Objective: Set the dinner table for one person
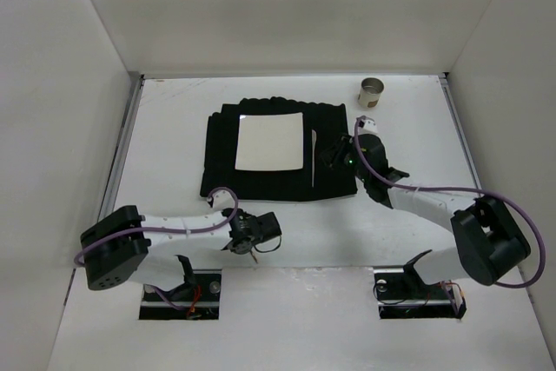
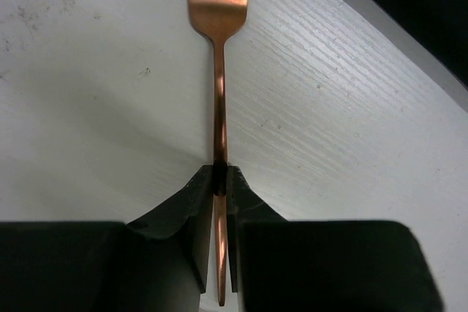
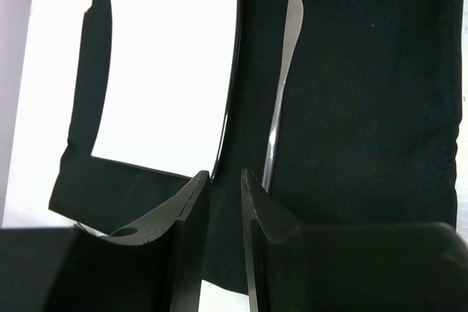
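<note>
Top view: dinner table [image 1: 174, 102], large matte-white rectangle with thin metal side rails. Black rectangular cloth mat [image 1: 221, 158] lies mid-table toward the far edge and carries a square white plate [image 1: 271, 141]. Small metal cup [image 1: 372, 91] stands at far right, off the mat. Left gripper [image 1: 261, 230] is low over the bare table near the mat's front edge; right gripper [image 1: 334, 155] is over the mat's right side.

Left wrist: fingers clamped on the handle of a copper-coloured fork [image 2: 217, 71], tines pointing away, white surface beneath.

Right wrist: fingers narrowly apart, nothing between them. Slim silver knife [image 3: 281, 85] lies on the mat just right of the plate.

Copper fork [image 2: 218, 71], white table [image 1: 170, 115], black mat [image 1: 217, 167], white plate [image 1: 271, 142], perhaps grey cup [image 1: 372, 91].
</note>
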Available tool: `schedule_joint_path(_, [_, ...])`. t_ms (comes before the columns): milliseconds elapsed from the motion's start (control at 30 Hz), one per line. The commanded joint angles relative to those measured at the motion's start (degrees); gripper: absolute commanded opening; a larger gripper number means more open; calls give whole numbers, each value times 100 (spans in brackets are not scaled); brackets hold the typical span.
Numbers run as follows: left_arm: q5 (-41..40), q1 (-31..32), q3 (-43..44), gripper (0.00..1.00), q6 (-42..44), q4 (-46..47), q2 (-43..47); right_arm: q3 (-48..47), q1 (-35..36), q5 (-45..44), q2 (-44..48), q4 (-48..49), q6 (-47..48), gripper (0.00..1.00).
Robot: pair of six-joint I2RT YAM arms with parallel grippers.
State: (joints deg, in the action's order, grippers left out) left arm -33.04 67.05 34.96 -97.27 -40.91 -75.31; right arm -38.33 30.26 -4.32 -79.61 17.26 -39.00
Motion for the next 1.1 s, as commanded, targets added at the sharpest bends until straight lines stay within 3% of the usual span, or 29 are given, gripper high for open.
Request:
schedule_joint_path(0, [-9, -38, -148, 4, 146, -216, 86, 53, -95, -34, 139, 313, 16, 30])
schedule_joint_path(233, [-1107, 410, 633, 1, 744, -1383, 964, 88, -201, -8, 87, 357, -72, 31])
schedule_joint_path(367, [-1687, 262, 1108, 2, 1139, -2122, 1281, 80, -174, 27, 60, 366, -125, 31])
schedule_joint_path(500, [-2487, -555, 1390, 3, 2482, -1642, 1449, 132, -174, 36, 60, 463, -169, 31])
schedule_joint_path(567, [-2690, -1055, 1443, 5, 3893, -705, 1431, 150, -166, 36, 34, 515, -195, 31])
schedule_joint_path(667, [-2034, -1741, 1418, 5, 6589, 1113, 1247, 133, -165, 36, -45, 533, -204, 31])
schedule_joint_path(733, [-1358, -2137, 1303, 5, 7676, 2127, 1220, 124, -165, 36, -72, 533, -204, 31])
schedule_joint_path(933, [1629, -4104, 1241, 5, 8154, 3448, 370, 159, -165, -8, 25, 533, -204, 31])
schedule_joint_path(1067, [2810, -4722, 1574, 4, 8145, 3625, -545, 168, -165, -34, 16, 533, -204, 31])
